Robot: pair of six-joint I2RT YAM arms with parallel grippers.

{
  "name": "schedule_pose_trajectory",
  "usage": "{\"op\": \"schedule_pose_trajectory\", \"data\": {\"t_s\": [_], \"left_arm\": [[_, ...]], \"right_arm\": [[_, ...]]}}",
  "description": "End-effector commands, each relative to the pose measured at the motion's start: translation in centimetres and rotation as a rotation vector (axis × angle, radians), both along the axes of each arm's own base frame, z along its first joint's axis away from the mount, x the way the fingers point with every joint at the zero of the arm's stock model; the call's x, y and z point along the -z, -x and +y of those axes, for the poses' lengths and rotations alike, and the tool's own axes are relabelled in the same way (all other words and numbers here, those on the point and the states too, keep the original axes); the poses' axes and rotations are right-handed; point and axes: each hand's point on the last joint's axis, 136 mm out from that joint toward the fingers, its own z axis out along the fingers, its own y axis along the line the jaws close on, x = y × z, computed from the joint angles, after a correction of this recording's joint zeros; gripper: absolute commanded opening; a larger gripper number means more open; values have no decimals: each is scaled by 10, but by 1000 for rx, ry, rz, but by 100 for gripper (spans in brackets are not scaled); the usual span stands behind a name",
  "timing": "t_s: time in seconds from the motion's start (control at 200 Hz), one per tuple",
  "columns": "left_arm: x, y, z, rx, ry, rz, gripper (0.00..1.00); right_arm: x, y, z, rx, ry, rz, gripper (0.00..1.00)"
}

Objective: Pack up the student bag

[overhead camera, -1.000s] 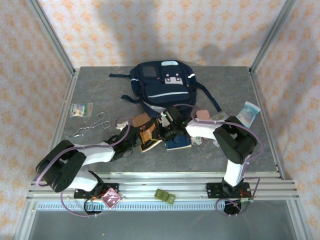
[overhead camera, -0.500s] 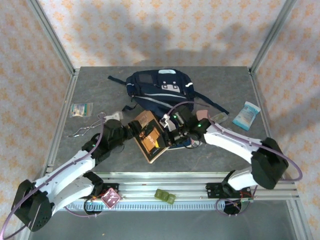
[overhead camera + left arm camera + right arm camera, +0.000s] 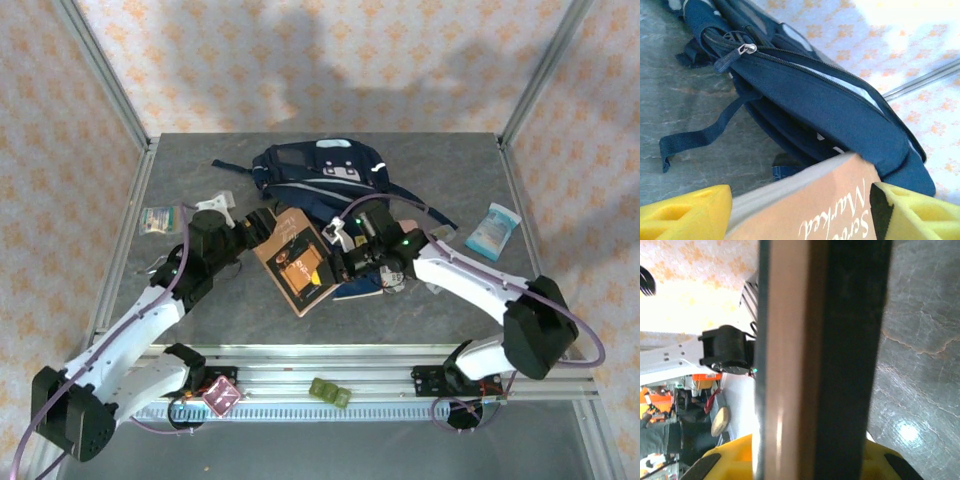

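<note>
Book (image 3: 296, 262) at student bag (image 3: 320, 175) mouth, loading apparently underway: right gripper (image 3: 343, 263) clamps its edge, left gripper (image 3: 255, 228) astride a corner, grip unclear; next, probably slide it inside

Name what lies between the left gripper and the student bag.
A brown book: in the left wrist view the left gripper straddles it, and it reaches the student bag.

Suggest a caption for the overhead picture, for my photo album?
Right gripper holds a brown book beside the student bag while the open left gripper straddles its corner.
</note>
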Motion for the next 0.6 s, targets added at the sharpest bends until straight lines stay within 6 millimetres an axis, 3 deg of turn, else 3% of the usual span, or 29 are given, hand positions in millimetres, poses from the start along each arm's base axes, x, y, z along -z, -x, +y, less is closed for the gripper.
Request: {"op": "schedule_pose_trajectory", "data": {"t_s": [0.0,0.125,0.3,0.521,0.591], "left_arm": [[23,-2,-2,30,-56,92,67],[41,-14,-6,42,-80,120,59],[81,-39,-21,100,-127,224,50],[88,-84,-17,62,-165,183,56],[100,-96,-13,69,-159,224,56]], "right_arm": [[-4,12,5,-132,-81,-43,11],[12,33,6,-192,-61,-21,9],[-5,30,8,-190,-91,-93,8],[-37,31,5,-185,-176,-173,8],[-44,26,4,-159,-172,-204,8]]}}
